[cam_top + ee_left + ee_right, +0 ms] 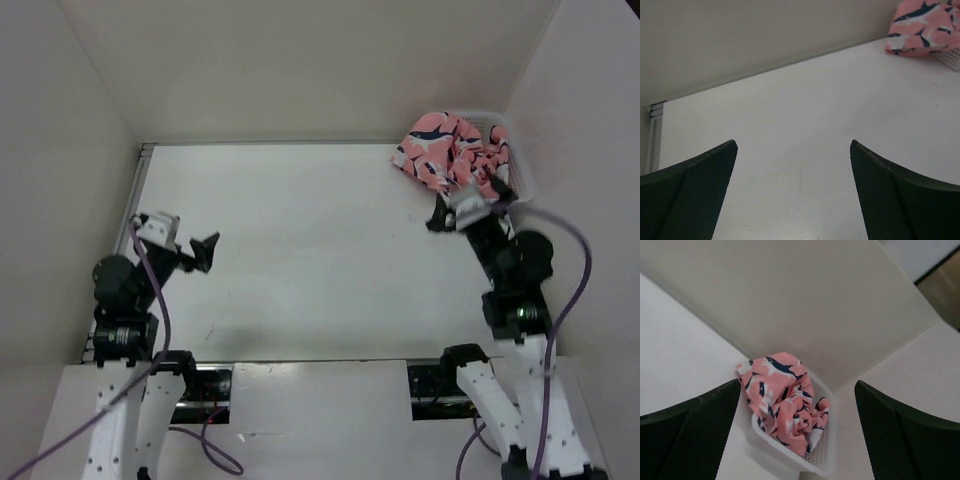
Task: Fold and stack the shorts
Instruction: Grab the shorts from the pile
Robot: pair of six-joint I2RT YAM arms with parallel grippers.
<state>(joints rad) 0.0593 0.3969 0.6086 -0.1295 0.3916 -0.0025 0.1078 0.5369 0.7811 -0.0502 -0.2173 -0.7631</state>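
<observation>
Worktop (300,260): white and bare across its near and middle parts; nothing lies between the two arms.
Left tool (205,250): near the left edge, hanging above the surface with its fingers spread wide; its own camera shows only bare white between them. It holds and touches nothing.
Right tool (440,215): near the right edge, pointed at the far right corner and just short of the basket. Its fingers are spread wide in the right wrist view, with the cloth framed in the gap. It grips nothing; whether a fingertip brushes the rim cannot be told.
Basket (522,175): white plastic mesh, tucked into the far right corner against the walls.
Shorts (445,150): salmon-pink with dark navy and white sharks, crumpled in a heap that fills the basket and spills over its left rim toward the worktop.
Step in hand: by my reading, reaching in to pull a pair of shorts out; no folding has begun and no stack exists.
Doing it well: pinch the overhanging cloth at the left rim, since it is free of the mesh. Lift upward before dragging toward the middle, or the light basket may come along. The heap may hold more than one pair, so take a single layer.
</observation>
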